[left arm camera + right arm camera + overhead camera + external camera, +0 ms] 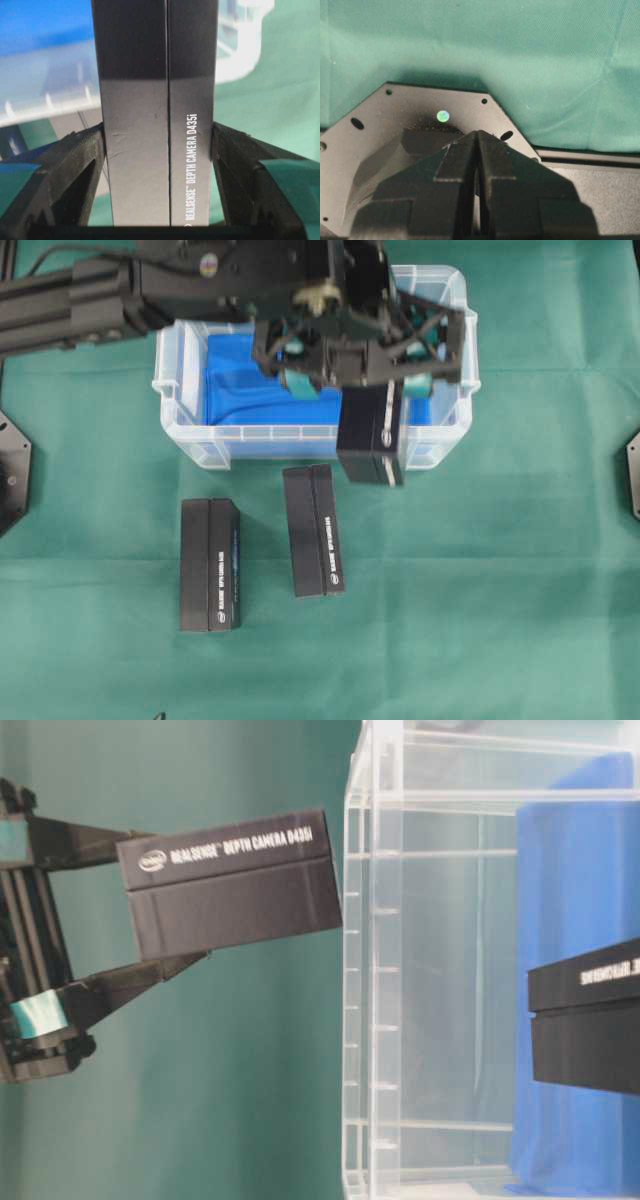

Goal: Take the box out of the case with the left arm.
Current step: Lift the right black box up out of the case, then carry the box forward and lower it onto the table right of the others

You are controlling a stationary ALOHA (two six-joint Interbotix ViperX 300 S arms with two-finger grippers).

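Note:
My left gripper (360, 390) is shut on a black box (372, 435) printed "RealSense Depth Camera D435i". The box hangs lengthwise over the front rim of the case (187, 430), a clear bin with blue cloth (245, 390) inside. From table level, the box (230, 882) is held in the air, clear of the case wall (370, 970). In the left wrist view the black fingers (75, 165) press both long sides of the box (157, 100). My right gripper (477, 135) is shut and holds nothing. It rests over a black base plate (395, 110).
Two more black boxes lie on the green cloth in front of the case, one at the left (210, 563) and one nearer the middle (313, 530). A black box (585, 1020) shows low against the blue cloth. Black mounting plates sit at both table edges (633, 475).

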